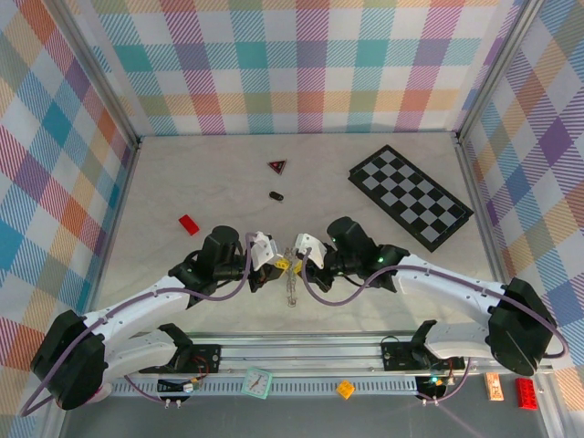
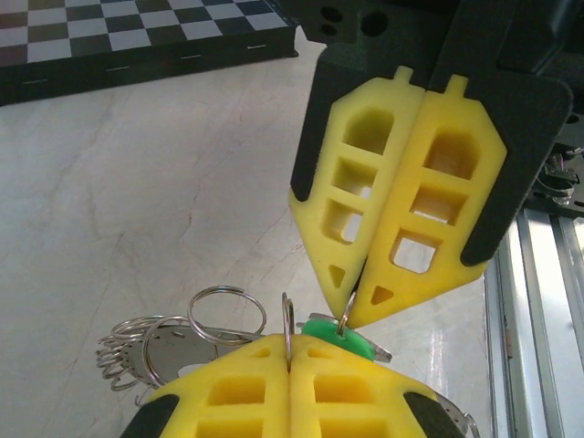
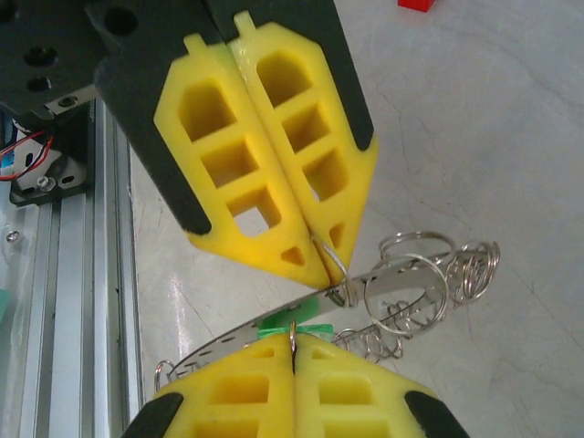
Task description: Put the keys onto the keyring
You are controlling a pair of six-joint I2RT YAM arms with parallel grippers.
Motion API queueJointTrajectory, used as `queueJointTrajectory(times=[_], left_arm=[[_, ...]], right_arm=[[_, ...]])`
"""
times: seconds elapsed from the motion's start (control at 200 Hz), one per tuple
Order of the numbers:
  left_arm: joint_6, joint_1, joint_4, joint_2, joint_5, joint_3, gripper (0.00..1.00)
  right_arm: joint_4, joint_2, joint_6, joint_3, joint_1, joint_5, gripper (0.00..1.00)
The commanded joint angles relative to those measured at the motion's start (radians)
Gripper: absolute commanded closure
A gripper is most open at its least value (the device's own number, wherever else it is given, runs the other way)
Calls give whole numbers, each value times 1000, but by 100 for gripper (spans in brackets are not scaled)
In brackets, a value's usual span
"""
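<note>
Slip risk here. The keyring (image 2: pixel 287 315) is pinched edge-on by the clamped left gripper (image 2: pixel 289 358) at the bottom middle of the left wrist view. A small ring (image 2: pixel 348 308) by a green tag (image 2: pixel 328 330) is nipped only at the tip of the clenched right gripper (image 2: pixel 358 315). With any sideways tug, thin wire could be twisted free. The keys (image 2: pixel 123 351), lower left, are seen as a tangled silvery bunch.

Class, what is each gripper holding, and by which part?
Left gripper pinches a thin ring of the keyring edge-on at its fingertips; right gripper pinches another small ring beside the green tag.
</note>
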Motion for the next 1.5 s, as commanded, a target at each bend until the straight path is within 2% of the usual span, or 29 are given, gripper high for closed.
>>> queueJointTrajectory(times=[0.0,0.175,0.735,1.205,1.495], left_arm=[[34,-15,16,-14,-3,10,100],[50,-20,8,-18,-10,10,100],[61,-25,0,-22,-16,12,100],[58,-25,-1,-15,-19,12,100],[58,-25,1,-15,-17,12,100]], right_arm=[[36,8,-34,41,9,28,100],[30,11,-37,50,14,65,100],[38,22,-35,63,21,45,100],[34,1,-42,59,27,90,100],[35,-19,-53,37,27,55,100]])
